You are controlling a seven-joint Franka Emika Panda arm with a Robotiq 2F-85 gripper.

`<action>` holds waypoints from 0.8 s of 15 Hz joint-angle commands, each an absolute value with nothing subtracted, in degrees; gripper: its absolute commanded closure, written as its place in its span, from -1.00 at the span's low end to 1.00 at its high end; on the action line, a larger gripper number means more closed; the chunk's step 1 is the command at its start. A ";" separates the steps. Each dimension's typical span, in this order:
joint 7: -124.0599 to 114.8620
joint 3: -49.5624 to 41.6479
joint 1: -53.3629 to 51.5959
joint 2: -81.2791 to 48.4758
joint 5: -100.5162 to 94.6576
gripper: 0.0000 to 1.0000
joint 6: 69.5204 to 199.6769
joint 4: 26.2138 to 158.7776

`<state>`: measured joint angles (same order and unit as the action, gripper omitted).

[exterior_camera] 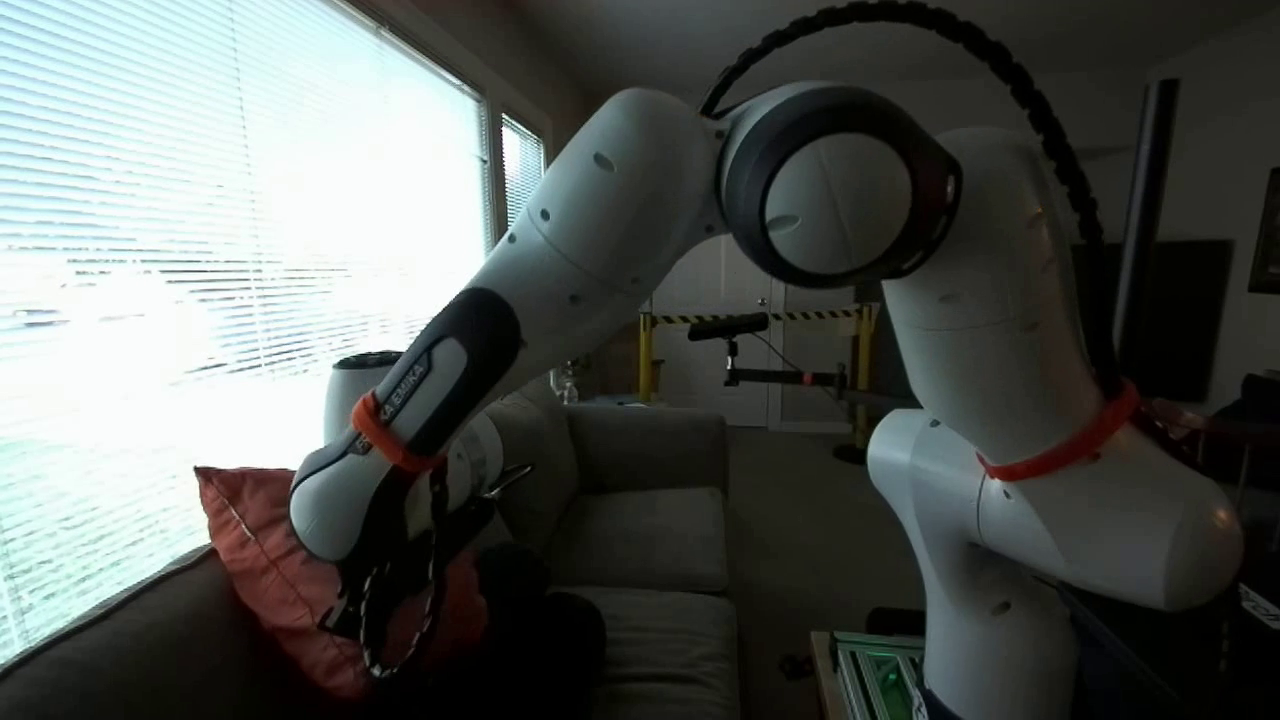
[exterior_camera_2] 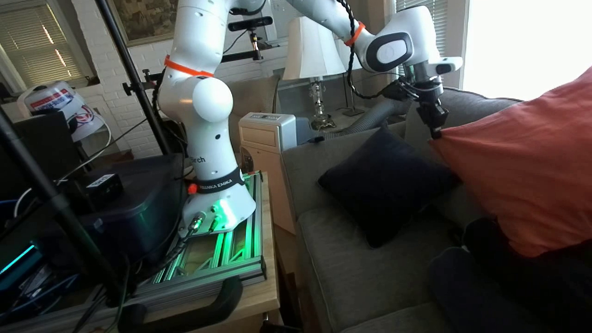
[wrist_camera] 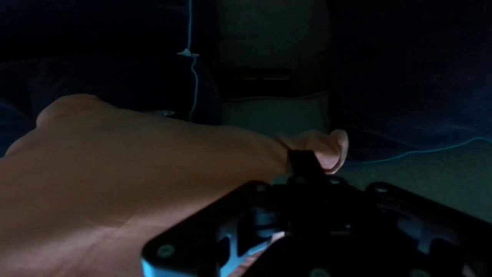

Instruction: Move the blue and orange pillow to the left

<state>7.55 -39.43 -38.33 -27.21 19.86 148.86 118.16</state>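
- Wrist view: coral-orange pillow (wrist_camera: 134,173) fills the lower left, soft cloth with shallow creases, its colour dulled to tan by low light.
- State of gripper (exterior_camera_2: 435,133): clamped on one corner of the pillow; past the black fingers (wrist_camera: 305,163) the pinched cloth bunches into a small folded tip.
- Pillow position: on the sofa (exterior_camera_2: 333,245), tilted, near the backrest and the slatted blinds (exterior_camera: 350,200). Whether its lower edge touches the seat, cannot tell.
- Pillow shape: broad face, narrowing to a point where the gripper holds it.
- Sofa: grey matte upholstery, boxy seat cushions, visible seams.
- In an exterior view, navy cushion (exterior_camera_2: 388,185) leans on the sofa near the pillow, pointed corners, dull surface. Dark rounded form (exterior_camera_2: 490,277) lies below the pillow, too dark to identify.
- Wrist view, upper left and right: dark blue fabric (wrist_camera: 415,84) with thin pale-blue seams.
- Arm (exterior_camera: 600,210): smooth white shell, rounded joints, orange bands (exterior_camera: 395,440) wrapped round it.
- Robot base (exterior_camera_2: 217,208) sits on metal rails (exterior_camera_2: 247,273) lit green, over a pale wooden table (exterior_camera_2: 261,296).
- Lamp (exterior_camera_2: 314,51): tapered white shade, glassy stem. Ribbed grey hose (exterior_camera_2: 370,121) nearby.
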 commanded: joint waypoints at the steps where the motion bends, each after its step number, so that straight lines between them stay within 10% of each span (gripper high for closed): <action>1: 0.21 -26.80 -27.46 -16.77 7.94 0.99 142.48 119.80; 12: -0.05 -0.56 -6.99 -9.78 10.10 0.99 128.59 118.06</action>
<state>-0.16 -4.20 -9.45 -11.71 8.34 132.40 118.16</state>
